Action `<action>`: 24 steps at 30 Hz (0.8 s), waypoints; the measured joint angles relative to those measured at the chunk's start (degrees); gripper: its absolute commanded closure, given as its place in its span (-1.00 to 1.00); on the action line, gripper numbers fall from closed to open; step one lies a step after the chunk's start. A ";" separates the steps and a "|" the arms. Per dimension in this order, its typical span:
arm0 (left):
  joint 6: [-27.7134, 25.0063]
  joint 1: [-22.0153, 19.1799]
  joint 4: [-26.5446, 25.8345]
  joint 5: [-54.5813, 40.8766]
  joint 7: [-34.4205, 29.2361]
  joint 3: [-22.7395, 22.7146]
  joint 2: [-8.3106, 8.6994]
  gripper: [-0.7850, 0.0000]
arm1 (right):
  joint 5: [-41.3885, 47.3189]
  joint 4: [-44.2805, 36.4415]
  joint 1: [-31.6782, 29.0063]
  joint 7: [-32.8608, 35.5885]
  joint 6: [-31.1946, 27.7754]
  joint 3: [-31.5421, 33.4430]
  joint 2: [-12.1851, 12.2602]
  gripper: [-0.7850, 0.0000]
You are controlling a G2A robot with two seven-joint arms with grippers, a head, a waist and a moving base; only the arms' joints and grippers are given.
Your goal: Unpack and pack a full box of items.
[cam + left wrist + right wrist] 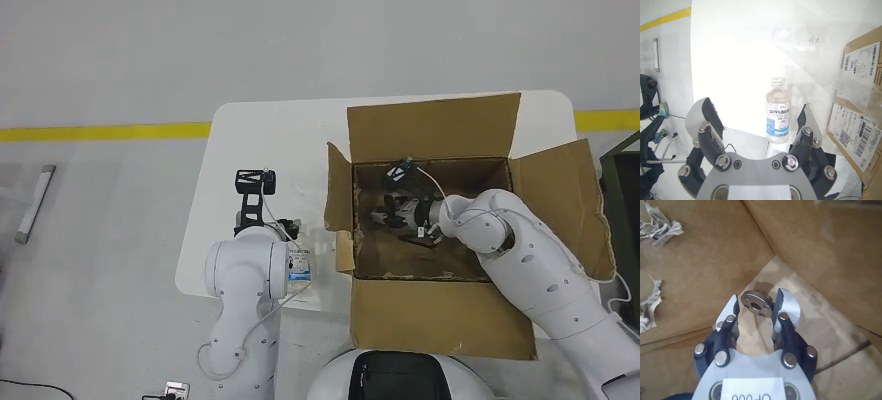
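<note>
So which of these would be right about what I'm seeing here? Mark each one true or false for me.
1. The bottle stands upright on the table, outside the cardboard box. True.
2. The left hand is clamped on the bottle. False: it is open and the bottle stands just ahead of it, untouched.
3. The right hand is down inside the box. True.
4. The thing at the right hand is a wooden ball. False: it is a round metal disc with holes in it.
5. The box's top flaps are folded shut. False: they stand open.
</note>
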 measured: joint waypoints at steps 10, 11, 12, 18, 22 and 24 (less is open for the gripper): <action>0.00 0.00 0.00 0.00 0.00 0.00 0.00 -1.00 | 0.96 -2.01 -0.80 1.26 -0.99 1.25 0.55 1.00; 0.00 0.00 0.00 0.00 0.00 0.00 0.00 -1.00 | 1.37 -2.08 -0.87 1.43 -1.25 1.39 0.61 1.00; 0.00 0.00 0.00 0.00 0.00 0.00 0.00 -1.00 | 1.65 -2.12 -0.91 1.63 -1.47 1.45 0.65 1.00; 0.00 0.00 0.00 0.00 0.00 0.00 0.00 -1.00 | 3.30 -2.46 -0.65 3.20 -2.61 1.63 0.87 1.00; 0.00 0.00 0.00 0.00 0.00 0.00 0.00 -1.00 | 3.63 -3.28 -0.10 4.50 -3.04 1.75 1.04 1.00; 0.00 0.00 0.00 0.00 0.00 0.00 0.00 -1.00 | 3.80 -3.62 0.30 5.74 -3.84 1.67 1.16 1.00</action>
